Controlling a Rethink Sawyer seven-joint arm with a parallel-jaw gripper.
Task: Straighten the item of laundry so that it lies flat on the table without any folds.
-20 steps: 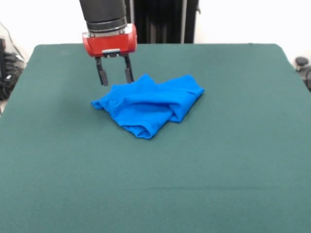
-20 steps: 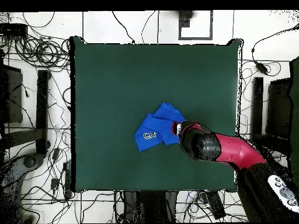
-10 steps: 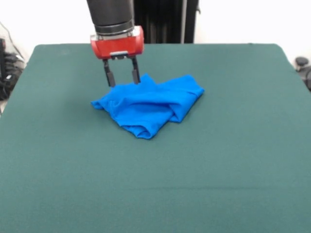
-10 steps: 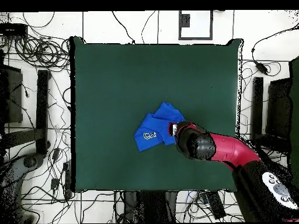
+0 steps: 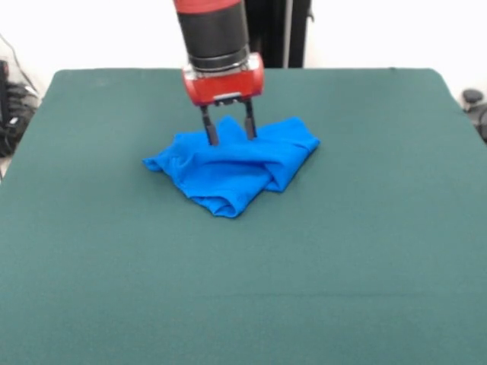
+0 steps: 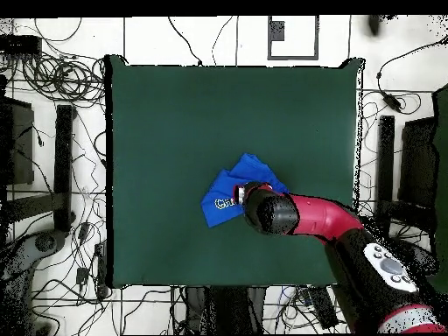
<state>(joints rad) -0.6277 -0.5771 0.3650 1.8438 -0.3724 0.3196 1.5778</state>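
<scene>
The item of laundry (image 5: 236, 166) is a bright blue T-shirt lying crumpled and folded over itself near the middle of the dark green table (image 5: 365, 251). In the overhead view the item of laundry (image 6: 220, 199) shows white lettering on one fold, and the arm covers part of it. My gripper (image 5: 229, 131) hangs straight down over the shirt's far part, open, its two dark fingertips (image 5: 213, 137) at the cloth's top folds with nothing gripped between them. From above, the gripper (image 6: 246, 191) is mostly hidden under the arm's wrist.
The table (image 6: 175, 114) stretches well beyond the shirt on every side. Cables and stands (image 6: 52, 79) crowd the floor around the table in the overhead view.
My gripper has moved sideways from beside the shirt's edge to a spot above its folded far part, and has come lower. The shirt has kept its shape.
</scene>
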